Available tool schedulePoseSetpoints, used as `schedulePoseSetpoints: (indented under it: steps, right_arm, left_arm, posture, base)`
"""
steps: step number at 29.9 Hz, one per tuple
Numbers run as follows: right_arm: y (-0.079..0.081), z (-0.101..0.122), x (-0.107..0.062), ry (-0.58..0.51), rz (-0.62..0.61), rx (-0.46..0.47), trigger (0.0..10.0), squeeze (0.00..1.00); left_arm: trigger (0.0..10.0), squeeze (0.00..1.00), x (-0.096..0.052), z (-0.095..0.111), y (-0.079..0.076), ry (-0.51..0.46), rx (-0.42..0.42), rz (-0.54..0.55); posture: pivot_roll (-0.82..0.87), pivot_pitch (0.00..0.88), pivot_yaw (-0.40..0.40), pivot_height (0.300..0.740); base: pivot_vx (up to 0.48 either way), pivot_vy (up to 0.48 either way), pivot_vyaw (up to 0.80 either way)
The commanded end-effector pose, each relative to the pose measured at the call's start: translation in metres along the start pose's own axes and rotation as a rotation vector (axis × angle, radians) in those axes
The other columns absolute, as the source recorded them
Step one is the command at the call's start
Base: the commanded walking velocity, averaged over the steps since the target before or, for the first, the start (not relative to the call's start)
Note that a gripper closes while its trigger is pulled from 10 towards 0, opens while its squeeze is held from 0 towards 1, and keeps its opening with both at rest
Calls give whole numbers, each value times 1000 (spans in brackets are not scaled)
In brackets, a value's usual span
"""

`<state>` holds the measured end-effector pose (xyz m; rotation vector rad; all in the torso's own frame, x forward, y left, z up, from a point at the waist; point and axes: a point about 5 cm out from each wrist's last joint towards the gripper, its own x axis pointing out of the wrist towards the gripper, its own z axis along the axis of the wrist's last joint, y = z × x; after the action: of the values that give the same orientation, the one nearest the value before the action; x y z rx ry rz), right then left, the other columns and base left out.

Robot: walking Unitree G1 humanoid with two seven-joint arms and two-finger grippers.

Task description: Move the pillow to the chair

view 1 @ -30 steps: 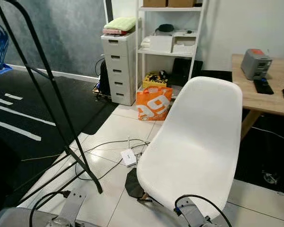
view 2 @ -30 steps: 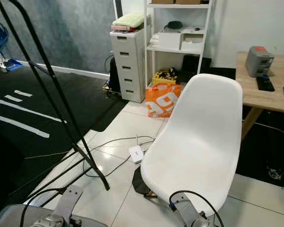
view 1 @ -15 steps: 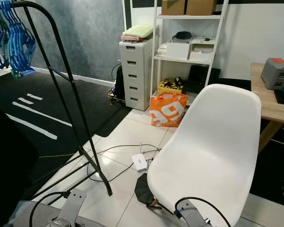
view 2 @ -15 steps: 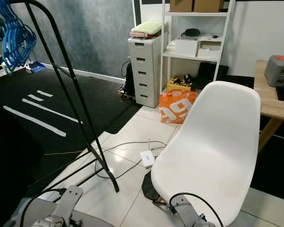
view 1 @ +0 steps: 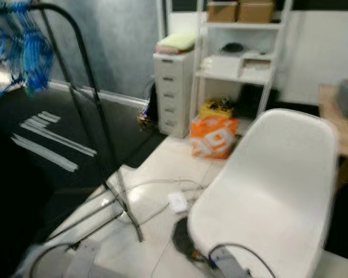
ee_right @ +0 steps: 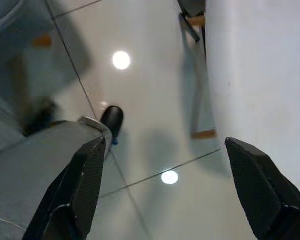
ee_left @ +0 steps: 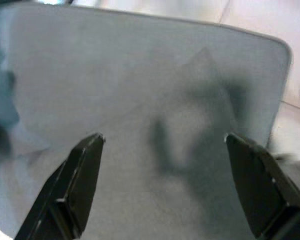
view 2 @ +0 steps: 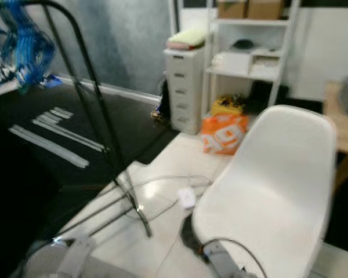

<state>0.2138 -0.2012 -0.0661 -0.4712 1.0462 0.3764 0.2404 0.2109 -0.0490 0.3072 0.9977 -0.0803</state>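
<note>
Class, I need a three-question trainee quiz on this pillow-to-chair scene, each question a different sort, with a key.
1. True or false: the white plastic shell chair has a pillow on its seat.
2. The left gripper hangs over which: (a) the grey fabric pillow, (b) the orange bag, (c) the white drawer unit?
3. Fill in: the right gripper, beside the chair, has its fingers ____.

Key: 1 false; 2 a; 3 open.

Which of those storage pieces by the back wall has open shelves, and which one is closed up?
The tall white shelf rack is open, with boxes on its shelves. The white drawer cabinet to its left is closed; folded cloth lies on top.
</note>
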Motion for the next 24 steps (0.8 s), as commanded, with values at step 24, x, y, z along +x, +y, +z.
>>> schedulePoseSetpoints:
  steps: [24]
  right_arm:
    - [6,7,2,-24,-1,28,10000,0]
  left_arm:
    - [10000,0,-1,-18,5,45,-53,12]
  posture:
    - [-214,0,35,740]
  base:
    - [0,0,245]
